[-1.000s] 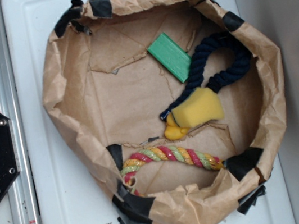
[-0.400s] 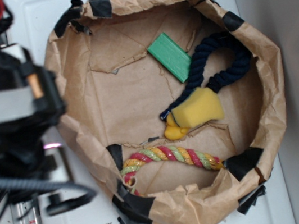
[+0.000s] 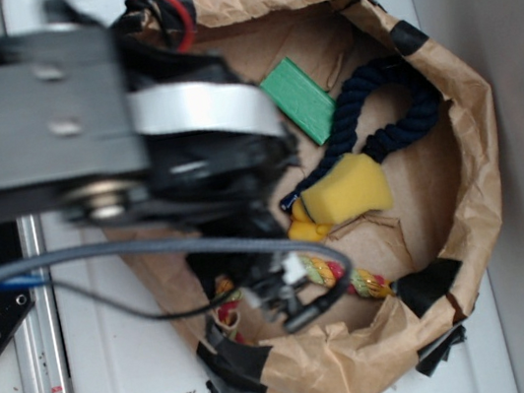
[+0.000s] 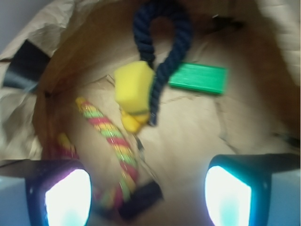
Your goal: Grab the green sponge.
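Observation:
The green sponge (image 3: 299, 101) lies flat on the brown paper near the back of the paper-lined basket (image 3: 475, 123). One end of it touches a dark blue rope loop (image 3: 389, 106). In the wrist view the green sponge (image 4: 197, 78) is far ahead and to the right of my gripper (image 4: 148, 193). The gripper is open, its two lit fingers wide apart with nothing between them. My arm (image 3: 189, 113) reaches in from the left over the basket's left half, its edge just left of the sponge. The fingertips themselves cannot be made out in the exterior view.
A thick yellow sponge block (image 3: 346, 188) sits on the blue rope's tail. A red-yellow-green braided rope (image 3: 355, 279) lies along the front wall, partly under my cables. The crumpled paper walls with black tape patches (image 3: 426, 285) rise all around.
My arm has swung in from the left, from outside the basket to above its left half. The sponges and ropes have not moved.

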`<action>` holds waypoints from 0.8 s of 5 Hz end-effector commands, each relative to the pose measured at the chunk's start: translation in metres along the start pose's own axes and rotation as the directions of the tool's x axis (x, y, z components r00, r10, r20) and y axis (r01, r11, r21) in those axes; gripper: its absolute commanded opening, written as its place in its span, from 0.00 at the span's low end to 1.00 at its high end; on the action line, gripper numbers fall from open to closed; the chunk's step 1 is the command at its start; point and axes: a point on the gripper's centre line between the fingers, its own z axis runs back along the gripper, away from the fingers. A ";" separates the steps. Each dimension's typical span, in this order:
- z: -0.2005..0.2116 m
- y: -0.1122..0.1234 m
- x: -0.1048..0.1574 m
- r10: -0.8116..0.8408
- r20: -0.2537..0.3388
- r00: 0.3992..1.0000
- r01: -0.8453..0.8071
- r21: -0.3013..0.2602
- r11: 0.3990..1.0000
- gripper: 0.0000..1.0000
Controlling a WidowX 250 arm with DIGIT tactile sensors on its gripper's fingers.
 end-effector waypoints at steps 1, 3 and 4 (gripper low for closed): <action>-0.054 -0.015 0.053 0.081 -0.033 0.996 -0.081 -0.024 0.996 1.00; -0.111 -0.026 0.060 0.063 -0.117 0.991 -0.053 0.089 0.995 1.00; -0.109 -0.023 0.049 0.040 -0.105 0.994 -0.027 0.121 0.992 0.00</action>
